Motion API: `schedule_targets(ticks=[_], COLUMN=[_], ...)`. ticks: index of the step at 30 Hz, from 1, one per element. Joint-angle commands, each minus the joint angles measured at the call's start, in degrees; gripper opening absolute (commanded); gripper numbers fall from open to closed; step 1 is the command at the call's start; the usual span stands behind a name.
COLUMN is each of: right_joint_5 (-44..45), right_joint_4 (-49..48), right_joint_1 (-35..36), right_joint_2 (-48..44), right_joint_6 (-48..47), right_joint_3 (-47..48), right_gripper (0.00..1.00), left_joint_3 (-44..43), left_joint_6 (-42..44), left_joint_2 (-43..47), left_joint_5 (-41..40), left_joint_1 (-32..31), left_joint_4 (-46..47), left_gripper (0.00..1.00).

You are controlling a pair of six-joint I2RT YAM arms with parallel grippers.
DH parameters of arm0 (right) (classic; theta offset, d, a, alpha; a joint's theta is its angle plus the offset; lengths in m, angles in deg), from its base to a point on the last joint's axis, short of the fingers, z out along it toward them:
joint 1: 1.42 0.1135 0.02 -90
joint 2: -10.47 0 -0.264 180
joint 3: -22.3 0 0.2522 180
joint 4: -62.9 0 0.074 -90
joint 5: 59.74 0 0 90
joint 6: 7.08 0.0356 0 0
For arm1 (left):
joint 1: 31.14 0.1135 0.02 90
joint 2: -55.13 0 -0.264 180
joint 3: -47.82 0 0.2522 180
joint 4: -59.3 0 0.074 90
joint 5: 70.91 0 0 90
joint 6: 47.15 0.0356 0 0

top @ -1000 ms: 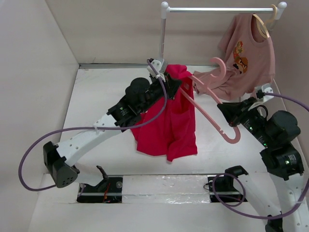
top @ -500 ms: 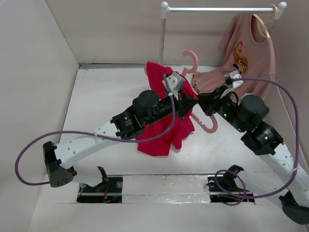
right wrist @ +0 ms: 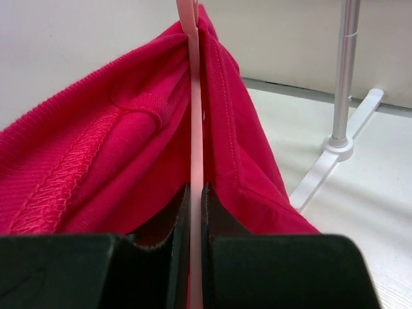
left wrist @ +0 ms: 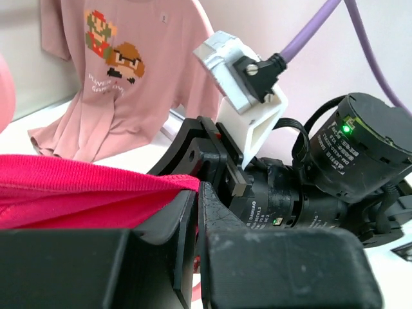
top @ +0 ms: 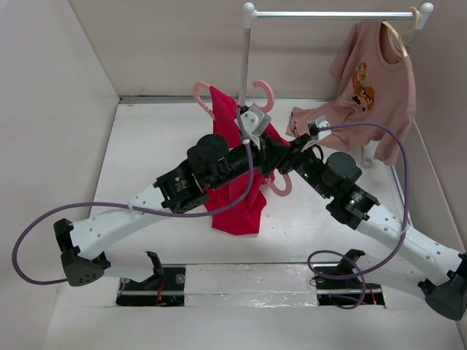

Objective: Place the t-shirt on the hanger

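Note:
The red t-shirt (top: 235, 200) hangs above the table from my left gripper (top: 273, 150), which is shut on its fabric (left wrist: 77, 187) at an edge. My right gripper (top: 290, 154) faces it closely and is shut on the thin bar of the pink hanger (right wrist: 192, 116). The bar runs up between two layers of the t-shirt (right wrist: 116, 148). In the top view the hanger's hook (top: 271, 93) stands above the shirt. One curled end (top: 199, 92) pokes out at the upper left and the other end (top: 282, 189) hangs below the grippers.
A clothes rack (top: 246, 51) stands at the back, with its foot in the right wrist view (right wrist: 338, 145). A dusty-pink printed t-shirt (top: 372, 80) hangs from it on a beige hanger (top: 401, 36). Side walls close in the table.
My right arm has swung left with the hanger. Its arm has slid further into the red shirt, and a curled end now shows at the upper left. The left gripper has shifted back toward me.

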Motion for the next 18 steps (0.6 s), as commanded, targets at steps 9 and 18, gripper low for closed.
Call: schedule_targets(ticks=[9,18], right_joint_5=[15.8,16.1], right_joint_4=[-28.9,-26.9], right_joint_1=[4.2,4.2], right_joint_2=[-8.9,-13.0], right_joint_6=[-0.7,-1.7], right_joint_3=[-10.7,-12.1], right_gripper=[0.00,0.00], left_joint_3=[-1.7,-3.4], left_joint_6=[-2.8,-1.0], left_joint_2=[3.8,8.5], left_joint_5=[-1.9,-8.0], left_joint_1=[-2.1,-2.1], left_joint_4=[-3.0,-1.3], left_gripper=[0.41,0.58])
